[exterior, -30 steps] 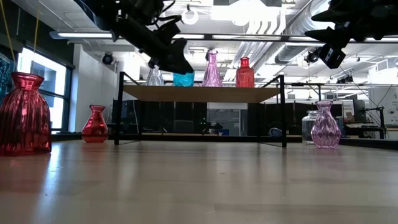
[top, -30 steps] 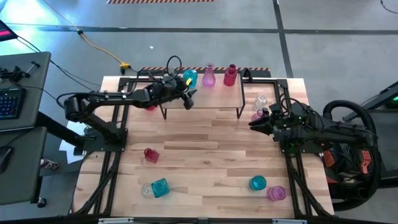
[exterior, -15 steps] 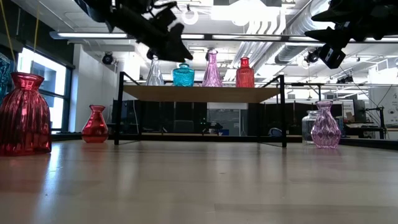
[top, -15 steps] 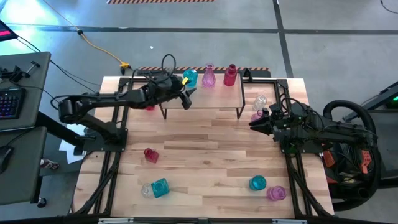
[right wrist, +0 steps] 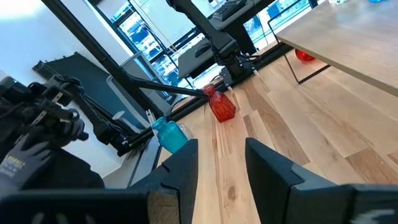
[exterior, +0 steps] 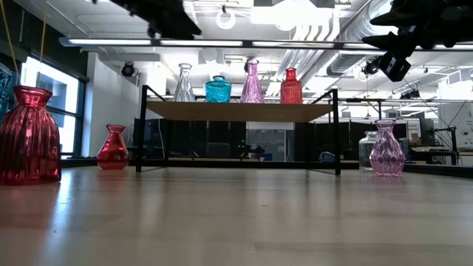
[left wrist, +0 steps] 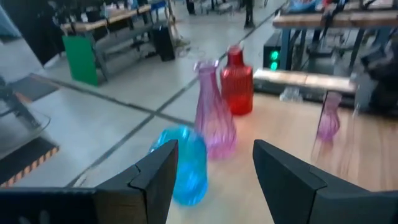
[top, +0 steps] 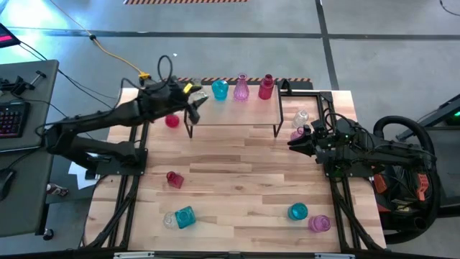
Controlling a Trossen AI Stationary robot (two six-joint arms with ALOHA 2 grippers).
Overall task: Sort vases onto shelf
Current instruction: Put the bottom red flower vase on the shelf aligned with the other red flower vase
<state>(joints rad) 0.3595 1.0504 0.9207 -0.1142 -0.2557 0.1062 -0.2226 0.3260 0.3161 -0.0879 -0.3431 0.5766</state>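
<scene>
Four vases stand on the shelf [top: 233, 108] from my high camera: a clear bottle [exterior: 184, 82] at its left end, then a teal squat [top: 219, 89], a pink bottle [top: 241, 88] and a red bottle [top: 267, 86], all in a row along the 12 o'clock edge.

Going left to right across the counter [top: 237, 180]: my left claw [top: 194, 105] sits at about 11 o'clock, just above the shelf's left end, fingers apart and holding nothing; in its wrist camera I see the teal, pink and red vases ahead between the spread fingers [left wrist: 155, 177]. A round red vase [top: 172, 121] stands on the counter beside the shelf's left legs, under that arm. Another red vase [top: 174, 179] stands toward 8 o'clock, and at 7 o'clock a clear vase [top: 169, 220] touches a teal one [top: 185, 216].

At 5 o'clock a round teal vase [top: 297, 211] stands just beside a pink one [top: 319, 224]. My right claw [top: 293, 143] waits at 3 o'clock, off the shelf's right end, fingers a little apart, nothing between them. Near it, beside the shelf's right legs, stand a clear vase [top: 302, 116] and a pink bottle vase [exterior: 386, 148].
</scene>
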